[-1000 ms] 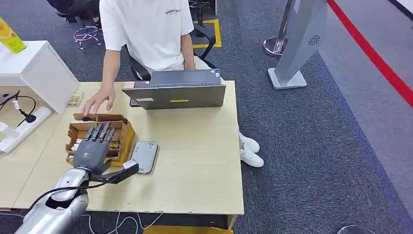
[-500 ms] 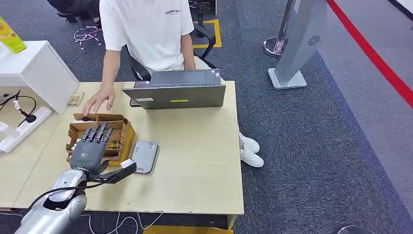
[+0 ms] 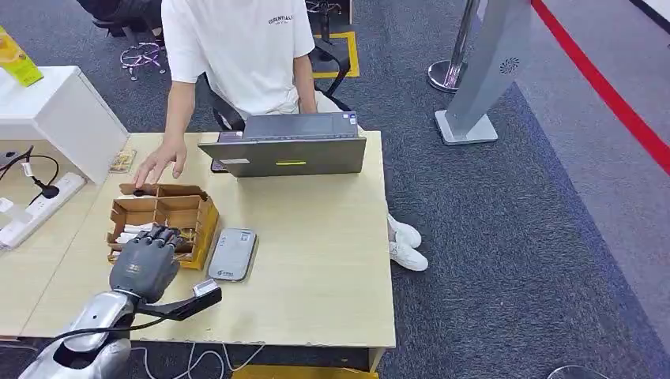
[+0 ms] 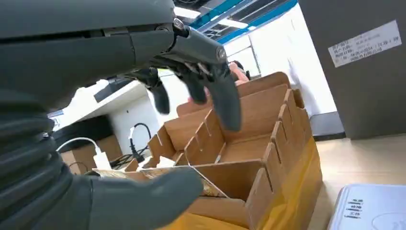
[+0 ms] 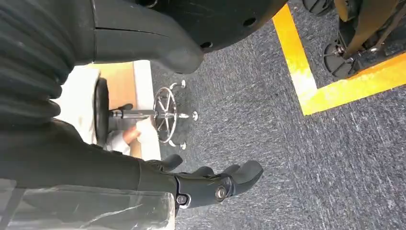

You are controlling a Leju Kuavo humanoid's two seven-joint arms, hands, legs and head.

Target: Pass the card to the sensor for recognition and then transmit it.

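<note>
Cards [image 3: 134,230] lie pale and flat in the near compartments of the brown cardboard box [image 3: 193,213], which sits on the left part of the wooden surface [image 3: 316,260]. From the head view they are little more than light slivers between the dividers. The left wrist view gets in close: a thin pale card edge [image 4: 203,178] leans against a notched divider, with a patterned card [image 4: 143,173] lying beside it at the near wall.

The left hand [image 3: 144,264] hangs over the box's near edge, fingers [image 3: 162,235] bent down toward the cards. Up close, the dark fingers [image 4: 225,98] arch over the compartments and the thick thumb [image 4: 148,199] sits low in front. There's a gap between them with nothing in it, so they are apart and holding nothing.

Just right of the box, nearly touching it, lies the grey sensor [image 3: 231,253], flat with small print on top; its corner [image 4: 368,208] peeks into the wrist picture.

Across the surface, a person's hand [image 3: 158,164] rests at the box's far rim, next to a grey laptop [image 3: 288,150].

The right hand [image 5: 210,184] hangs over dark carpet beside a yellow floor line [image 5: 306,72], fingers open and nearly straight, nothing in them.
</note>
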